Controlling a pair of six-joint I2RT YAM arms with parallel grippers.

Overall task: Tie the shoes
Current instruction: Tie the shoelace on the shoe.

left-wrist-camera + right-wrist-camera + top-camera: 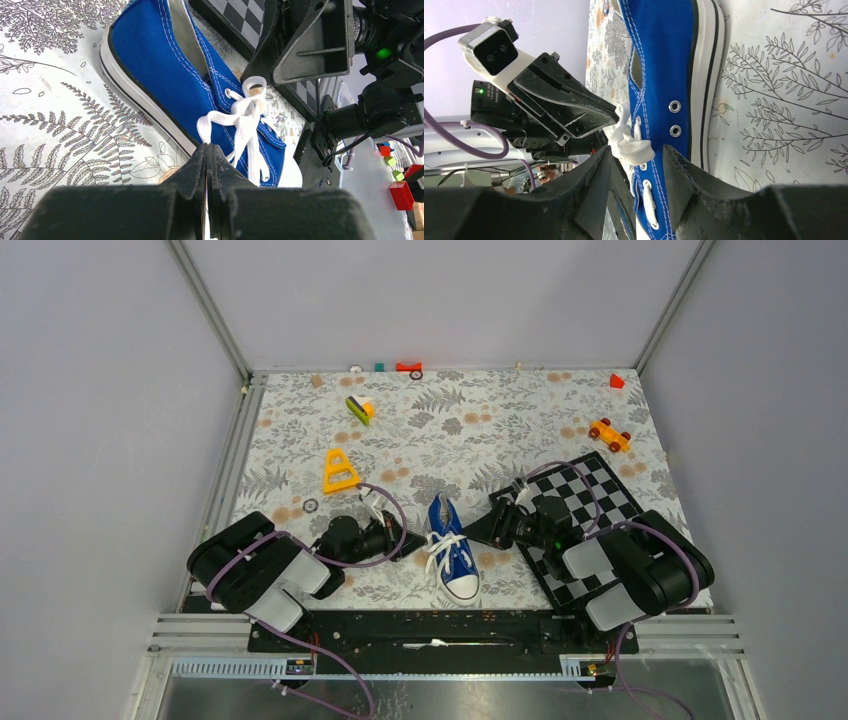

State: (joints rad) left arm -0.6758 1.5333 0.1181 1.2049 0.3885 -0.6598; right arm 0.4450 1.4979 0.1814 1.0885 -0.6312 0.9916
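1. Left pincer [207,146] is clamped fully together, with a loop of the long white laces [245,120] pinched at its tips, just left of the shoe.
2. Right pincer [636,149] stands partly open, one finger on either side of the lace knot and not closed on it.
3. Floral-patterned desk [450,430] carries a black-and-white chequered board [600,490] at its near right corner, under the right arm.
4. Small blue canvas sneaker [455,550] with white rubber sole and toe cap rests on its sole at the middle of the near edge. Its toe points toward that edge, and it lies between both pincers.
5. Yellow plastic triangular toy [339,472] lies left of centre.
6. Orange toy car [609,434] sits near the right edge, well apart.
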